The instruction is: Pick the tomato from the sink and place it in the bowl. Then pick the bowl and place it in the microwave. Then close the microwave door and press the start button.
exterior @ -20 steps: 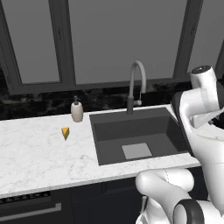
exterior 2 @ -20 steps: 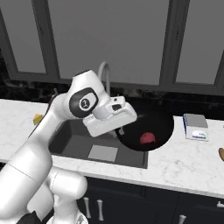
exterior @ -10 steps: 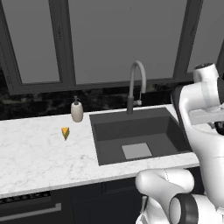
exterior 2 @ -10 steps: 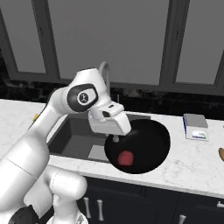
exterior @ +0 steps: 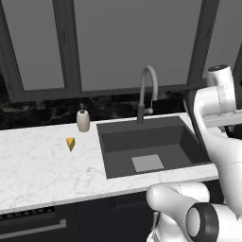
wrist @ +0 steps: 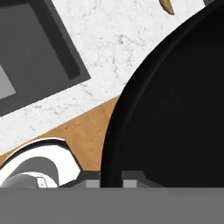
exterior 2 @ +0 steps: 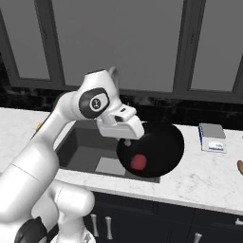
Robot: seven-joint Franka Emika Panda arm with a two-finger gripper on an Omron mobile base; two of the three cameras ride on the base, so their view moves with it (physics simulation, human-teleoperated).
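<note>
We count one bowl (exterior 2: 154,149), one tomato (exterior 2: 138,162), one sink (exterior: 153,144) with one faucet (exterior: 147,92), one soap bottle (exterior: 83,119) and one yellow wedge (exterior: 70,143) on the white marble table (exterior: 42,165). In the right base view we also see one small scale-like box (exterior 2: 212,137) on the table, well to the right of the end effector (exterior 2: 127,142).

The bowl is round, shallow and black, tilted so its inside faces the right base camera, and raised clear of the table over the near right corner of the sink. The end effector is clenched on the bowl's rim at its upper left edge. The tomato is a small glossy red ball lying inside the bowl, just below the end effector.

In the hand view the bowl (wrist: 175,109) is cut off by the right and bottom edges; its rim passes between the two finger tips (wrist: 92,183). A brown curved item (wrist: 167,6) at the top edge is cut off, and we cannot tell what it is. The tomato is hidden in that view.
</note>
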